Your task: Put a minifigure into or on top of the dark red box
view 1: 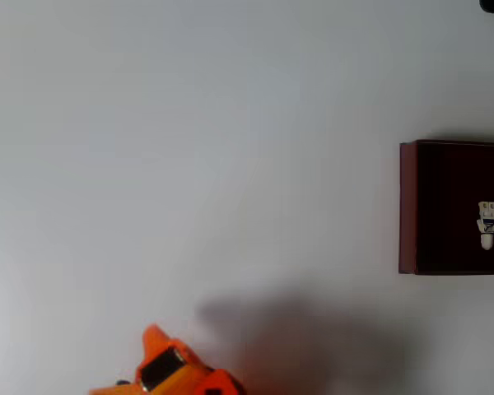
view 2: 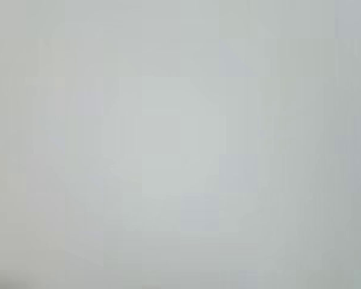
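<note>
In the overhead view, nearest the bottom edge, a part of the orange arm pokes into the picture, with a black block set in it; whether this is the tool itself is hard to say, and I cannot tell if the tool is open or closed. Just right of the arm a soft grey shadow spreads over the white table. Farther up and well away at the right edge sits the dark red box, its maroon left wall showing and its inside nearly black; the picture's edge cuts off its right side. The minifigure lies within the box's dark area, near the right edge of the picture, white with small blue-grey marks on the torso, its rounded head pointing toward the bottom of the picture. The arm and the box are well apart. The wrist view gives a plain pale grey-white surface, blurred, with no detail to make out.
</note>
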### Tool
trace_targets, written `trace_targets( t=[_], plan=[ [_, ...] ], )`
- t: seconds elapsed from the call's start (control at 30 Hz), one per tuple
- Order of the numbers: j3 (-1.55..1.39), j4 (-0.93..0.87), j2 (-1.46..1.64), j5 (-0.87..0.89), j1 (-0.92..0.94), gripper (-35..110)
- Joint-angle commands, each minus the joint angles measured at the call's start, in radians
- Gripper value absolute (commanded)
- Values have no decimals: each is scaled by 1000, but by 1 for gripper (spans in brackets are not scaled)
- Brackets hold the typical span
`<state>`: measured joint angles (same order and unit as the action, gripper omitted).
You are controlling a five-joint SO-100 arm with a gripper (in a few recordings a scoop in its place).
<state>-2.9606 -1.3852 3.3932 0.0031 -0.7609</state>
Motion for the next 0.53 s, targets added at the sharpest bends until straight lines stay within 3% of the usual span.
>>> trace_targets(
  t=[0.0, 0.5],
  plan=[
    [-20, 12, 14, -2, -46, 0],
    [-58, 26, 15, 20, -12, 0]
  ],
)
